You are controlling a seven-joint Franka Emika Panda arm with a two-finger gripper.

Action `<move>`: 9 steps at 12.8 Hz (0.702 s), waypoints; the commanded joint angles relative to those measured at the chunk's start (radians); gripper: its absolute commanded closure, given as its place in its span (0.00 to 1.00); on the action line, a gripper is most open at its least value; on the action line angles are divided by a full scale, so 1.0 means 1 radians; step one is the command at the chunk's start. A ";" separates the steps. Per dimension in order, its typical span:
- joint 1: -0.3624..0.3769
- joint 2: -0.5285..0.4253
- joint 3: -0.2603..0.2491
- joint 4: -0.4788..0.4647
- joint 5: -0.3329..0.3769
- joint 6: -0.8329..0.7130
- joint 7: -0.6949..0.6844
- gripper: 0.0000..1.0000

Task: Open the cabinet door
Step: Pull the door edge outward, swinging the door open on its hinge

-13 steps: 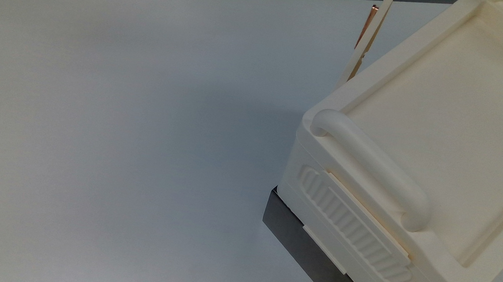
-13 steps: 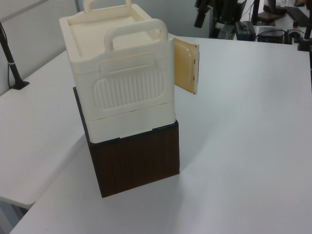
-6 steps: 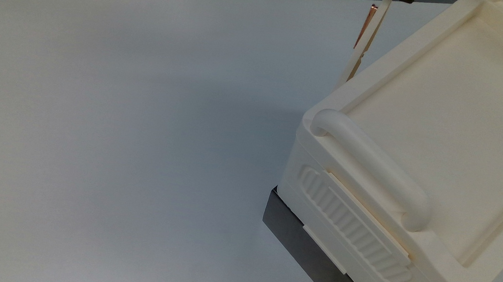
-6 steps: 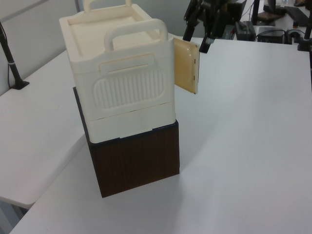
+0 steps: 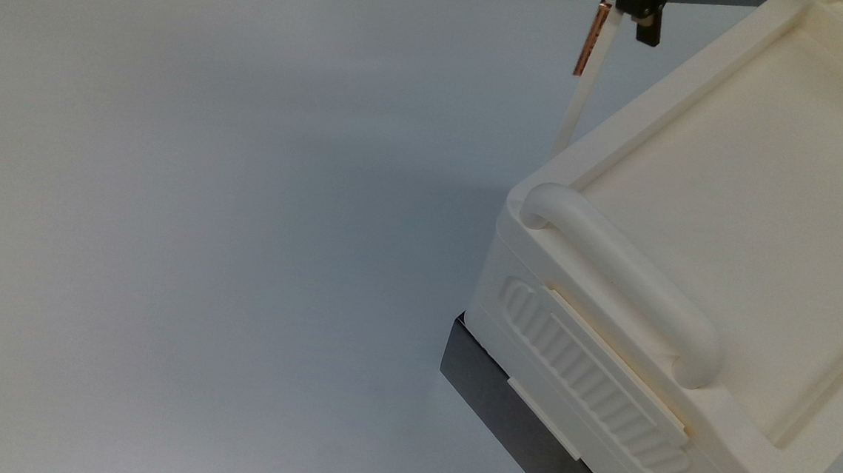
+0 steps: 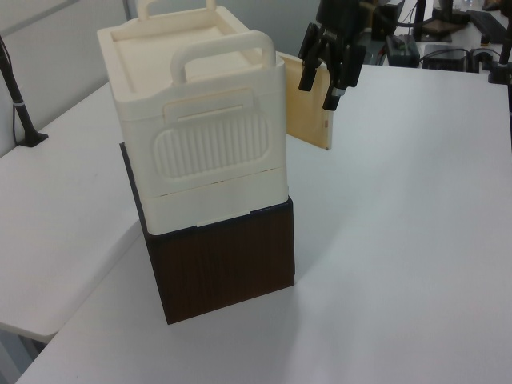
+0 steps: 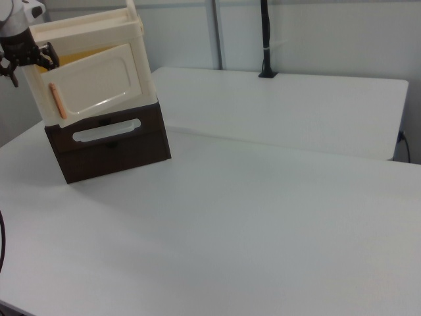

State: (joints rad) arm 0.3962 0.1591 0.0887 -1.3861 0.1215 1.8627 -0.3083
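1. Cabinet door [image 5: 576, 103] is partly open. It sticks out from the far side of the cream cabinet [image 6: 200, 120], up near the top right in the top view.
2. The cabinet sits on a dark brown box [image 6: 224, 264] on the white table [image 5: 245, 217].
3. A second ago the gripper was just above the door. Now the black gripper [image 6: 318, 92] has come down right at the door's free edge, the edge with the copper strip [image 5: 587, 44].
4. Its two fingers are spread apart. They do not squeeze anything. One finger [image 5: 648, 26] is on the inner side of the door, toward the top view's right.
5. The door has swung out a little more. In the top view its far tip has moved toward the top view's left, farther from the cabinet.
6. In the right view the door [image 7: 92, 82] shows its front with the copper strip on the right view's left, and the gripper [image 7: 23, 58] is next to that edge.
7. I think this means the push is working. The door is not wide open yet, so more of the same push is probably needed.
8. The finger could slip off the thin edge, so it should go slow.
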 commanded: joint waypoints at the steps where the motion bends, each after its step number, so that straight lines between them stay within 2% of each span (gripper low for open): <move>1: -0.011 -0.026 -0.065 -0.030 0.003 -0.071 0.052 0.00; 3: -0.013 -0.030 -0.147 -0.030 0.000 -0.112 0.138 0.00; 6: -0.013 -0.035 -0.254 -0.025 -0.019 -0.180 0.184 0.00; 7: -0.013 -0.035 -0.276 -0.025 -0.020 -0.184 0.187 0.00; 9: -0.022 -0.032 -0.280 -0.031 -0.052 -0.185 0.196 0.00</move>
State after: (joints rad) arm 0.3668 0.1474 -0.1784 -1.3923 0.1124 1.6961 -0.1594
